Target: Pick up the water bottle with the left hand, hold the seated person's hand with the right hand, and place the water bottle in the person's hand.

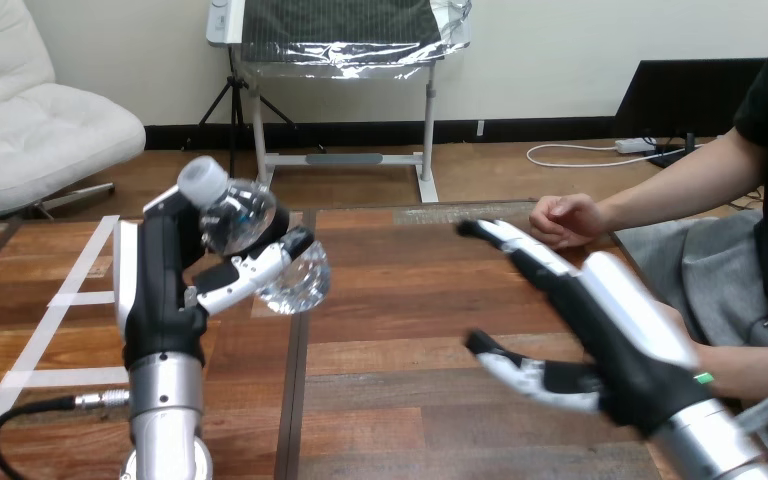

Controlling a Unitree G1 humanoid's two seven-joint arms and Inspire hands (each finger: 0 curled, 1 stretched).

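- Head view, left side: the water bottle is held clear of the wooden table, at about 9 o'clock from the view's middle. It is tilted, with its white cap toward 11 o'clock.
- The left hand is closed round it, with fingers curled across the clear body.
- Head view, right side: the right hand is spread open, its fingers straight and aimed toward 10 o'clock, with nothing gripped.
- The person's hand is loosely curled at the table's far edge, at 11 o'clock from the right palm and close beside its fingers. Whether they touch cannot be told.
- The step in hand is judged to be the taking of the person's hand. The open palm should be slid under it toward 11 o'clock, and the fingers closed gently only once it is cradled.
- The bottle is best held level and high meanwhile, then carried toward 3 o'clock.
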